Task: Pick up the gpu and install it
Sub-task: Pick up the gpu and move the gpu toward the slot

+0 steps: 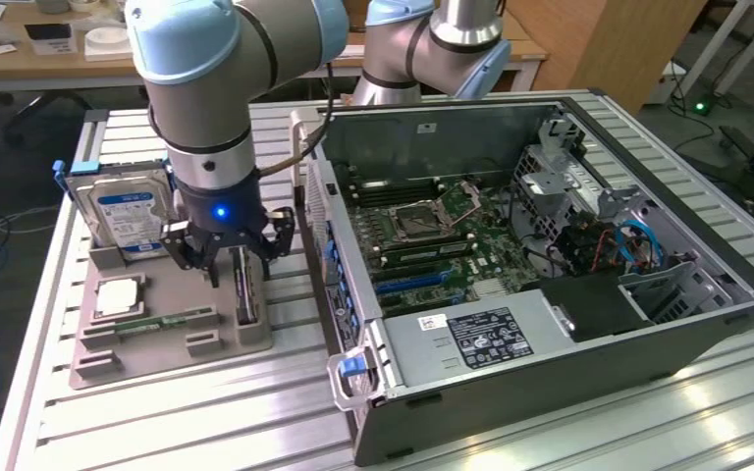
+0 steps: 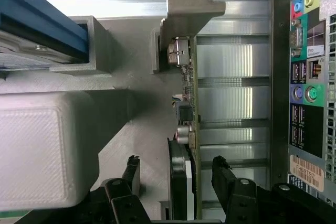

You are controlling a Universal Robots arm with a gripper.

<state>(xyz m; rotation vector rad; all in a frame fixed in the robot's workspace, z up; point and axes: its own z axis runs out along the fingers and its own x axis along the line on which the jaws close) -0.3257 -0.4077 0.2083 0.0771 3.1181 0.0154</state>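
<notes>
The gpu (image 1: 246, 294) stands on its edge in a slot of the grey holder tray (image 1: 129, 363), at the exterior view's left of the computer case. My gripper (image 1: 233, 257) hangs straight down over it. In the wrist view the gpu (image 2: 186, 114) runs lengthwise, with its green board edge, its black cooler and its metal bracket (image 2: 189, 3) at the far end. My gripper (image 2: 176, 167) is open and straddles the card. One of its fingers (image 2: 131, 169) stands on the cooler side and the other on the board side, both with a gap to the card.
The tray also holds a silver hard drive (image 1: 126, 211) standing upright, a CPU (image 1: 118, 294) and a memory stick (image 1: 154, 322). The open computer case (image 1: 691, 324) lies at the exterior view's right, with its motherboard (image 1: 416, 235) and power supply (image 1: 482, 334) exposed. Its rear ports (image 2: 304, 77) are close by.
</notes>
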